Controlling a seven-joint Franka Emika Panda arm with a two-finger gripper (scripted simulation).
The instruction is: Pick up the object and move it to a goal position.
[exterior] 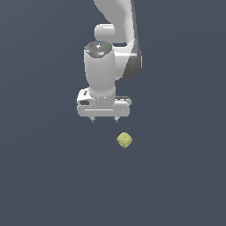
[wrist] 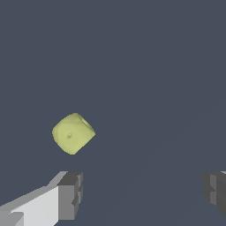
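Slate blue-grey is filling both views edge to edge: a flat, matte surface [exterior: 44,185] with no seams, markings or walls showing, only a few faint lighter streaks crossing it in the wrist view. Against it the arm [exterior: 110,48] is showing as smooth glossy white shells with a dark grey band at one joint and a darker rounded cap facing the camera. Its gripper [exterior: 104,119] is hanging from a wide, boxy white hand body, two short grey fingertips [exterior: 92,119] poking out below it and pointing downward. In the wrist view the fingers [wrist: 70,194] are appearing as blocky grey pads with ridged inner faces on white mounts, standing far apart with only bare surface between them, so the jaws are spread wide and holding nothing. The object [exterior: 124,140] is sitting on the surface, apart from the gripper, below it and slightly toward the exterior view's right. It is pale yellow-green, lumpy and roughly cube-shaped, with rounded corners and shallow dimples (a tiny pit is showing on one face), and it is looking much smaller than the hand. In the wrist view the object [wrist: 73,133] is lying outside the gap between the fingers, near one pad without touching it.
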